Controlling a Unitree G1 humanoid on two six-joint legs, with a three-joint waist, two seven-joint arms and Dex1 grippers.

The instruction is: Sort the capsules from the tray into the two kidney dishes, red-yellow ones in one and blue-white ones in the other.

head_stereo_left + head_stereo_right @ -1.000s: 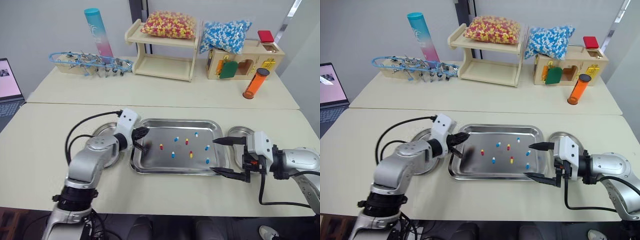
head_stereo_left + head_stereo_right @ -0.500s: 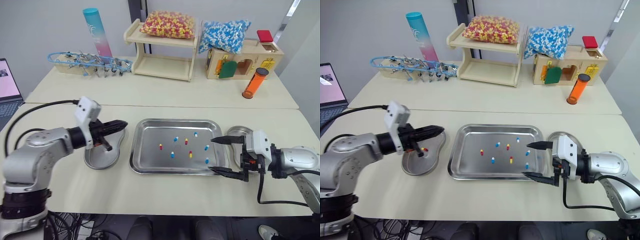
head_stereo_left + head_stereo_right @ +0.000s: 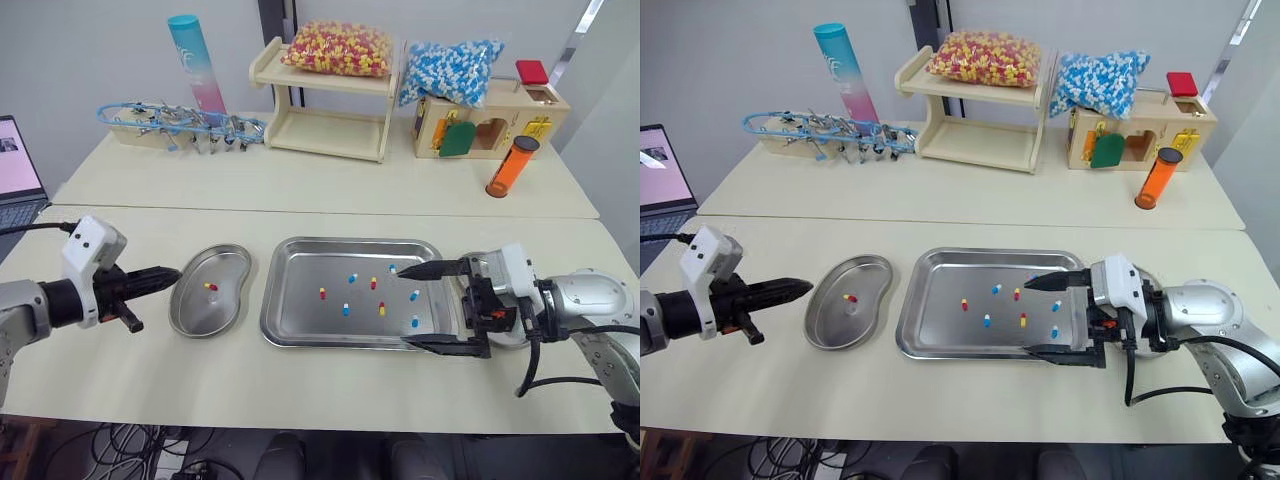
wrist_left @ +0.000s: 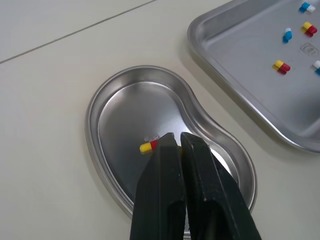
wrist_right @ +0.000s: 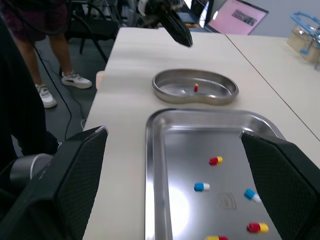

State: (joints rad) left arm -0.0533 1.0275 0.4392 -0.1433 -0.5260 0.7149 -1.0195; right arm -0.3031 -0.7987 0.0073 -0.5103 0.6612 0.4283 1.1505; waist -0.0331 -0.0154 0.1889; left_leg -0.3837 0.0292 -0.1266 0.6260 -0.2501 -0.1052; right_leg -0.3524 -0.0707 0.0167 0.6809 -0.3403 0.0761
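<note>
now the right gripper (image 3: 399,306), fingers wide apart, brackets two blue-white capsules (image 3: 414,295) at the tray's (image 3: 350,242) right end. the left gripper (image 3: 170,272), pinched together, sits farther off.

Right kidney dish (image 3: 481,257) is mostly hidden behind the right gripper (image 3: 402,308) and its wrist, can't tell contents. Red-yellow capsule (image 4: 148,146) in the left kidney dish (image 4: 107,107) is half covered by the left gripper (image 4: 175,136) in the wrist view. Laptop (image 3: 15,165) cut by left edge. Person (image 5: 35,30) cut off above the legs
</note>
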